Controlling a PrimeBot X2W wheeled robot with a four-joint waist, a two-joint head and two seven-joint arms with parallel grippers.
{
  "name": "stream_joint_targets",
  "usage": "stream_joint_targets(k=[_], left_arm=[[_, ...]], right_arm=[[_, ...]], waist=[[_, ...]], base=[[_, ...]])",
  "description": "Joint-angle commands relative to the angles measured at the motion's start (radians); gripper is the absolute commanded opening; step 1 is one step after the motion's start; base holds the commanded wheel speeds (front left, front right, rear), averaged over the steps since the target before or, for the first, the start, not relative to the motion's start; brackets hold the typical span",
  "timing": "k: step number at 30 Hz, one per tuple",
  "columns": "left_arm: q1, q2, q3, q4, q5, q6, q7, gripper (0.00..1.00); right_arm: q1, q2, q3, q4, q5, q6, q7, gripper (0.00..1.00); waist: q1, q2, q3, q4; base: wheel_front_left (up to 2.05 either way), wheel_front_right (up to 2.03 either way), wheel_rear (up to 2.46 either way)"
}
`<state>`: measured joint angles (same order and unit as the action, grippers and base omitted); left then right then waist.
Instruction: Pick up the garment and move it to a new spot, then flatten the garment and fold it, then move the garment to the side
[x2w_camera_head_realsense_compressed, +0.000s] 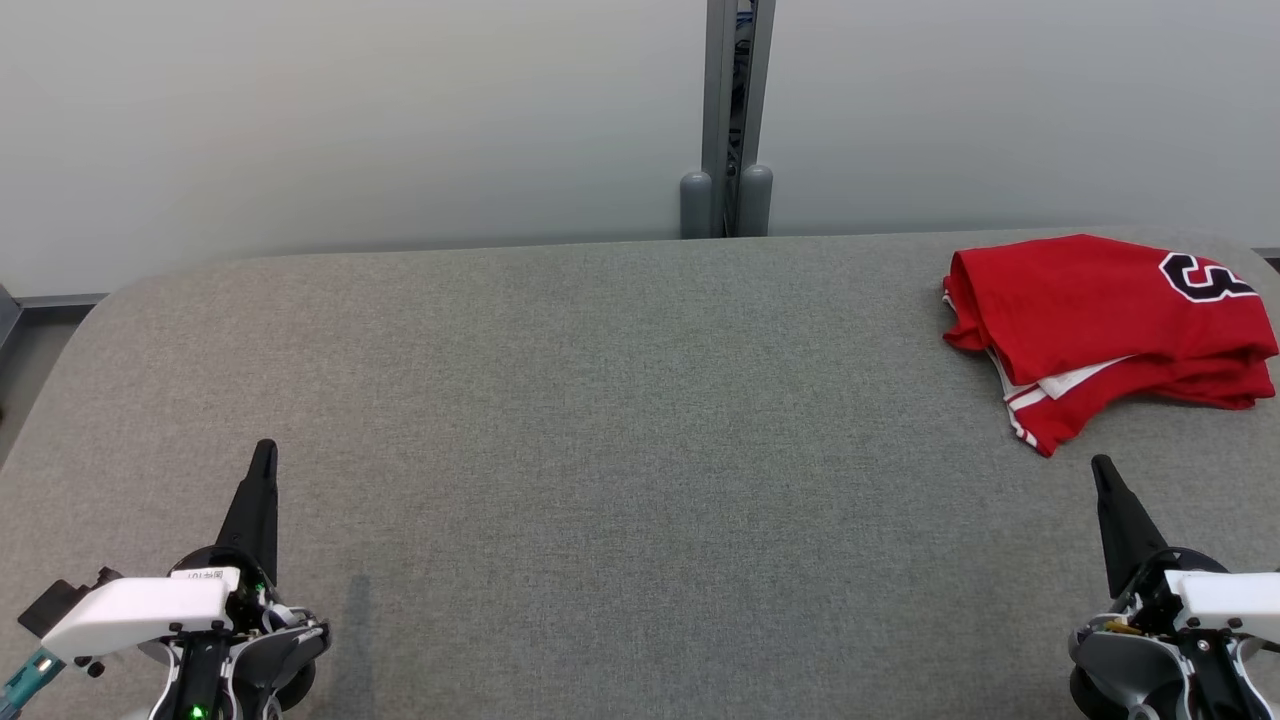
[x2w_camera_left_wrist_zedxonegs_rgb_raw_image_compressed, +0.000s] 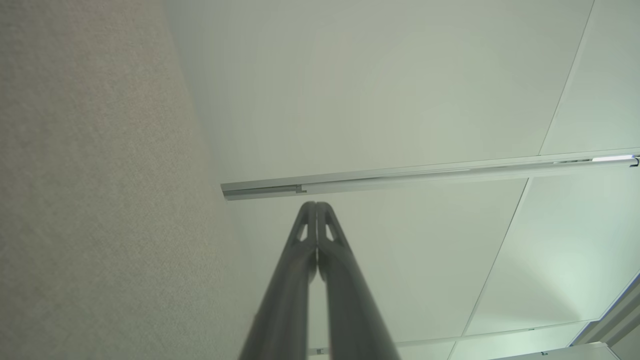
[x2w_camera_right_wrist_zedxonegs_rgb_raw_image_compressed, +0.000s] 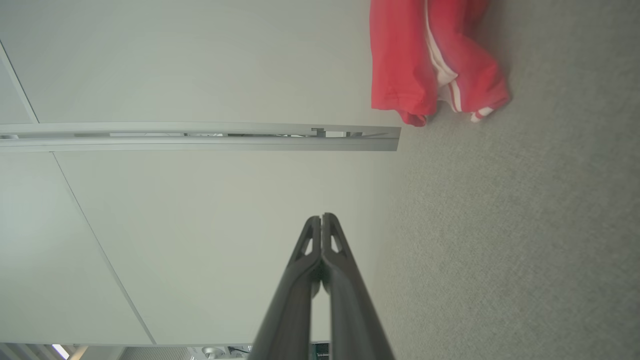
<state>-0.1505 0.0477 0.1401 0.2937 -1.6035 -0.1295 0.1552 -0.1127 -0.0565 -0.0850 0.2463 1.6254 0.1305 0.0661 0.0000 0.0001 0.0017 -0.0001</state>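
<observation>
Red garment (x2w_camera_right_wrist_zedxonegs_rgb_raw_image_compressed: 400, 60), cut off atop the right wrist view; left pincer (x2w_camera_head_realsense_compressed: 265, 446) and right pincer (x2w_camera_head_realsense_compressed: 1099, 462) closed, empty.

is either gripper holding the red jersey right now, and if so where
Nothing is held. The left gripper and right gripper are both shut on nothing, apart from the folded red jersey lying on the grey table.
</observation>
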Motion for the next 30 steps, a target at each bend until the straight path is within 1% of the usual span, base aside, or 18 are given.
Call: stream_joint_targets(k=[1,30], left_arm=[[-0.013,0.005,0.003,-0.001,0.000,-0.004,0.002,0.00],[-0.013,0.005,0.003,-0.001,0.000,-0.004,0.002,0.00]], right_arm=[[-0.004,-0.001,-0.002,0.004,-0.007,0.000,0.007,0.00],[-0.004,0.000,-0.005,0.004,-0.009,0.000,0.007,0.00]], waist=[[0.0000,-0.0001,0.000,0.000],[0.0000,-0.0001,0.000,0.000]], base=[[0.00,0.00,0.00],[0.00,0.00,0.00]])
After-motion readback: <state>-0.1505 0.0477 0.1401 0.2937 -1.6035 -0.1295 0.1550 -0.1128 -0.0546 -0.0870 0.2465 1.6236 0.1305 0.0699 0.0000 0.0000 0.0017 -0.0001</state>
